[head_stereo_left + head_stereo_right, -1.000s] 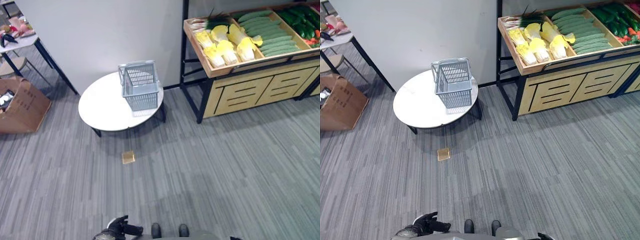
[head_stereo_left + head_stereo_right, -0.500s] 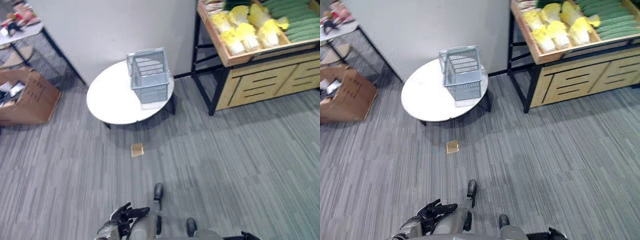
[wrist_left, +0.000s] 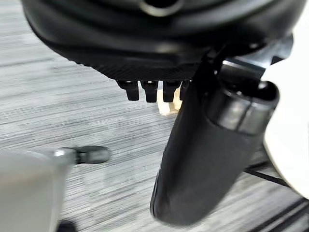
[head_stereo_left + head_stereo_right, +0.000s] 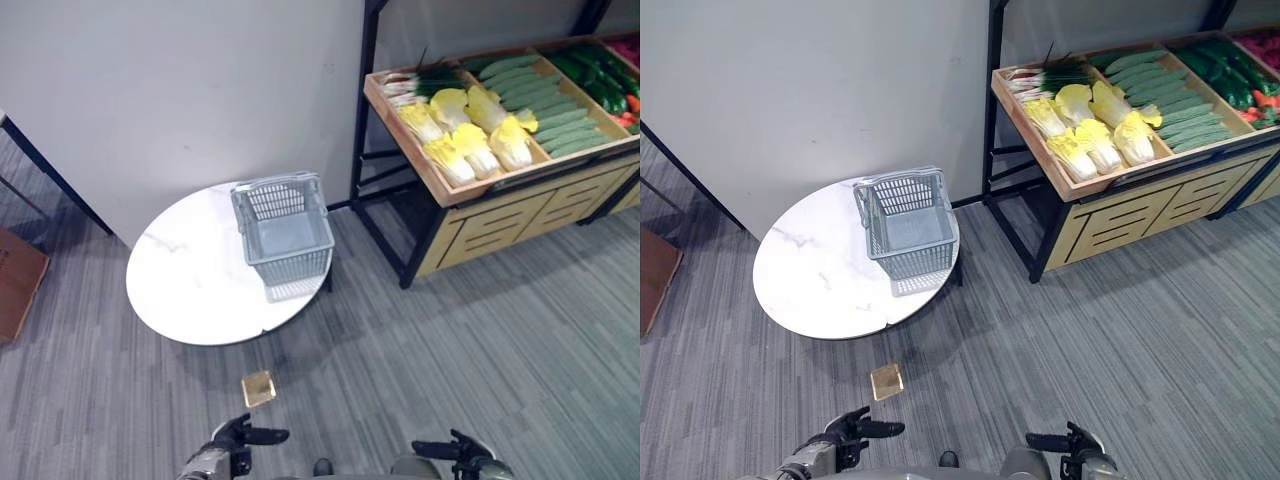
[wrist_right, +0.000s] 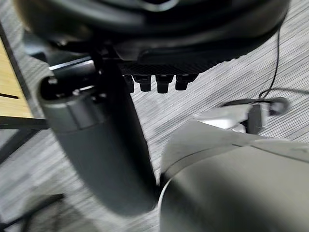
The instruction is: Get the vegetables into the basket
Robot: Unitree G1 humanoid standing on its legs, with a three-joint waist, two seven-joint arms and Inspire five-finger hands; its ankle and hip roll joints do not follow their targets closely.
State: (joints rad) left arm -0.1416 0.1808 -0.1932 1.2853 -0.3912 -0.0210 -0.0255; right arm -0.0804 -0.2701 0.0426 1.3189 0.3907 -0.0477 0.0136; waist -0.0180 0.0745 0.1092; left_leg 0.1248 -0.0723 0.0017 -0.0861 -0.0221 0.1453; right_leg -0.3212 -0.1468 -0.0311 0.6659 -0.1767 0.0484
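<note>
I see both hands low at the frame bottom, left hand and right hand with fingers relaxed and holding nothing, grey basket on the round white table, vegetables in the wooden stand well apart from both.

Open carpet lies between the hands and the round table; the basket sits at the table's edge nearest the produce stand, top unobstructed.
</note>
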